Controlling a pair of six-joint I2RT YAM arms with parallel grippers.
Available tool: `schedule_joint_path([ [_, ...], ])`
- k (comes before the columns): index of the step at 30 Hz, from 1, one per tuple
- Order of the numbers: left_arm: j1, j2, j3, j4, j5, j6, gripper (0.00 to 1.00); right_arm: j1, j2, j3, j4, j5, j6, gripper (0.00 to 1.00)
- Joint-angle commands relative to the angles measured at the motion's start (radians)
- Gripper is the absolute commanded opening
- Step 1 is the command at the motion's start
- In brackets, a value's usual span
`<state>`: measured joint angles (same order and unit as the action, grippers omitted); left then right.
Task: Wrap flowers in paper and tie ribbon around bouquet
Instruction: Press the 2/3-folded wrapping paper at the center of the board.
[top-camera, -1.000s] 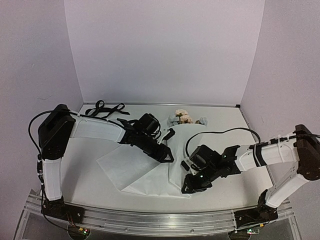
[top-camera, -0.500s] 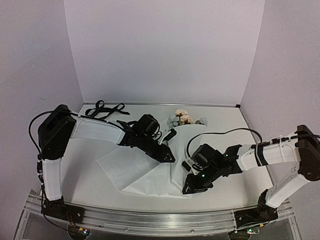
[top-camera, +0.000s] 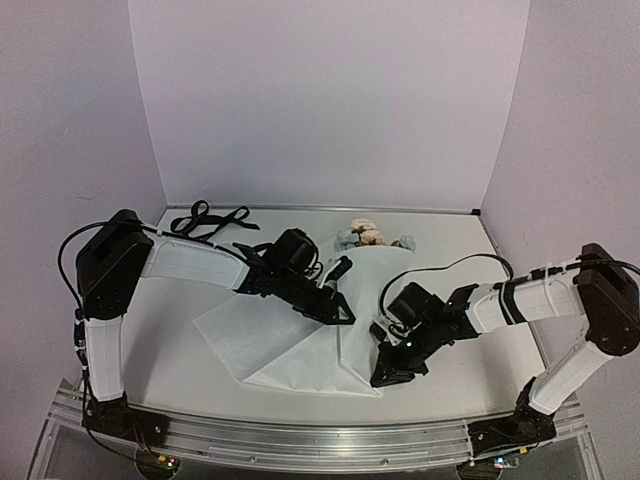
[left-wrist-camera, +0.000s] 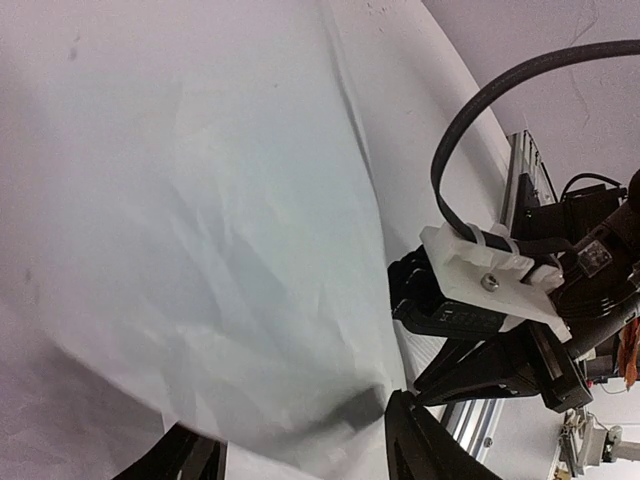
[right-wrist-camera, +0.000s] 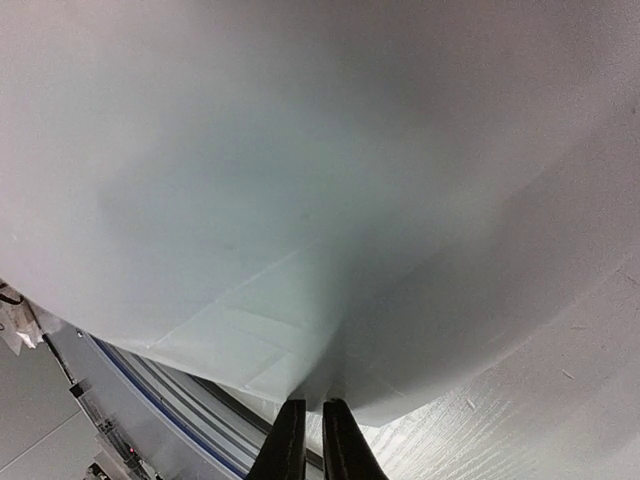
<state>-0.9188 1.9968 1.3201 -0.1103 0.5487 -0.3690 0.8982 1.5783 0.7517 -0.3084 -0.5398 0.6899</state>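
Narrowing since a second ago, the right fingers now pinch the paper at its near right edge. Left fingers stay spread at the fold. Flowers lie at its far end, so wrapping can likely proceed.

The large thin wrapping-paper sheet is plain white and unprinted, with soft grey shading along its creases. The small bunch of artificial flowers shows pale peach and light blue blooms. The long narrow ribbon is black; no print can be made out on it. The left arm and right arm have white shells, with black joints. The left gripper and right gripper are black. The flat table top is off-white, the smooth walls pale lilac, and the ridged metal front rail silver.
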Motion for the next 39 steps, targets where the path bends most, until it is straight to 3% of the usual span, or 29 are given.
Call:
schedule_joint_path([
  [1, 0.006, -0.011, 0.001, 0.062, 0.023, -0.032, 0.55, -0.014, 0.017, 0.023, -0.005, -0.023, 0.005, 0.07],
  [6, 0.006, -0.009, -0.003, 0.093, 0.050, -0.036, 0.45, -0.025, 0.007, 0.010, -0.006, -0.028, -0.001, 0.07],
  [13, 0.006, -0.015, -0.028, 0.067, -0.008, -0.038, 0.02, -0.030, -0.030, 0.012, -0.018, -0.012, -0.003, 0.14],
  [18, 0.006, -0.047, -0.105, 0.073, -0.103, -0.056, 0.00, -0.030, -0.062, 0.029, -0.051, 0.008, -0.001, 0.21],
  [26, 0.007, -0.038, -0.148, 0.099, -0.144, -0.074, 0.00, -0.004, -0.032, 0.079, -0.056, 0.010, 0.041, 0.17],
  [39, 0.010, -0.104, -0.192, 0.139, -0.139, -0.070, 0.00, 0.053, 0.115, 0.048, 0.188, 0.050, 0.188, 0.12],
])
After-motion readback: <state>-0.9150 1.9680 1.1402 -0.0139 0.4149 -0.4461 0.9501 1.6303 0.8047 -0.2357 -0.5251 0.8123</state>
